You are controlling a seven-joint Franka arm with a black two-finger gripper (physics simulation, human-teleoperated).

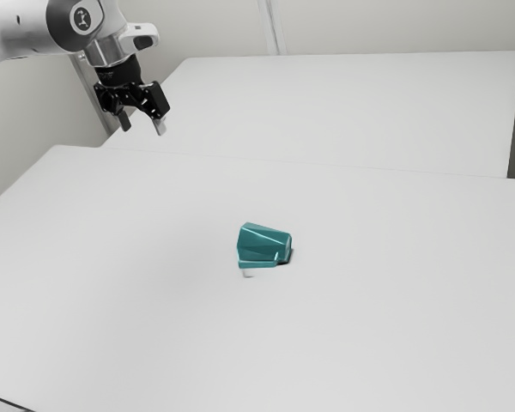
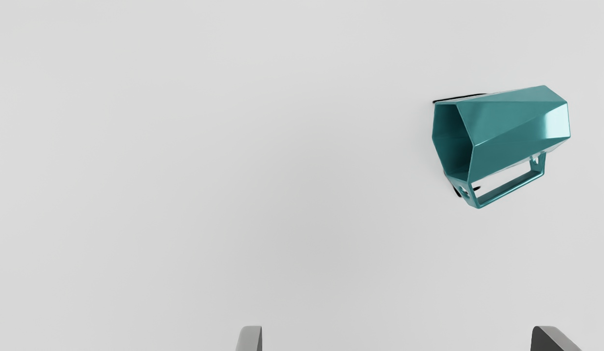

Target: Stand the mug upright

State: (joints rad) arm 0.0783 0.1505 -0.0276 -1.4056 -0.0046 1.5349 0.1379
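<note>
End effector [image 1: 143,129]: open, raised, well apart from mug. Bench [image 1: 154,343]: white; long straight edge below end effector in the exterior view; broad open room between end effector and mug. Mug [image 2: 506,131]: teal, faceted, glossy, on its side, loop handle [image 2: 511,189].

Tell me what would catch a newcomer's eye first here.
First, the faceted teal mug, lying on its side on the pale table, its loop handle out to one side. Next, the black gripper, fingers apart, hanging above the table toward the exterior view's upper left.
</note>
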